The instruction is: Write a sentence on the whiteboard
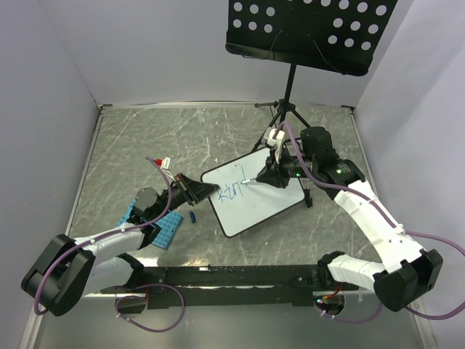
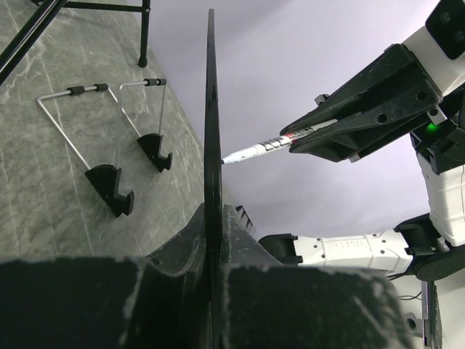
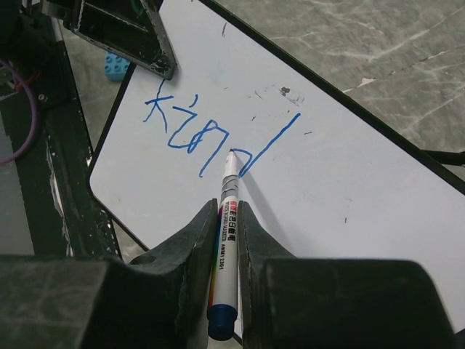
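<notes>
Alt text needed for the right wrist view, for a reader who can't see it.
The right tool grips a marker with its tip on a tilted whiteboard, at the end of a few blue handwritten letters. The left tool clamps the board's far edge, and a grey marbled table lies beyond.

Top cam high, looks down on whole table; left wrist cam close, edge-on to whiteboard; right wrist cam close over its face; all share whiteboard, marker
</notes>
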Tool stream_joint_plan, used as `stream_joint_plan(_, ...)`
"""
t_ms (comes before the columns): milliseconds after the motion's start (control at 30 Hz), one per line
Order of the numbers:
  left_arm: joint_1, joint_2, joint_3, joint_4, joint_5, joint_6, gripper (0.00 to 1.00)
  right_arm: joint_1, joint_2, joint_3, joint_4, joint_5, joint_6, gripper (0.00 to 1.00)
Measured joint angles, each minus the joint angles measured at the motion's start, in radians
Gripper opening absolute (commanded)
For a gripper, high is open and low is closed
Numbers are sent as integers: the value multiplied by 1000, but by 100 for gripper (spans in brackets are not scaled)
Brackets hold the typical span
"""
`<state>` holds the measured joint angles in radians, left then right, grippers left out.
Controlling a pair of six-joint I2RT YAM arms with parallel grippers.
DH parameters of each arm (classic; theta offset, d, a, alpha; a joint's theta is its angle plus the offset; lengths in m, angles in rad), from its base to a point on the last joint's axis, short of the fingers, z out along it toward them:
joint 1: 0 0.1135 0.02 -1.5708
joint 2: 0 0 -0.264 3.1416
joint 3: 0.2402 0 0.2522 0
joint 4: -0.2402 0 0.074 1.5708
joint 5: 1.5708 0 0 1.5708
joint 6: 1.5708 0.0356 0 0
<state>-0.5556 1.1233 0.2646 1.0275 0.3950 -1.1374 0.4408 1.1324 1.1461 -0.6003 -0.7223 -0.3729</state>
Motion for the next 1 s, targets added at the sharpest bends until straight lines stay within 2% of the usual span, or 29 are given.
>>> stream_joint_plan(1000, 1, -10, 5, -16, -8, 17, 1, -2, -34, -14, -18, 66, -9, 0)
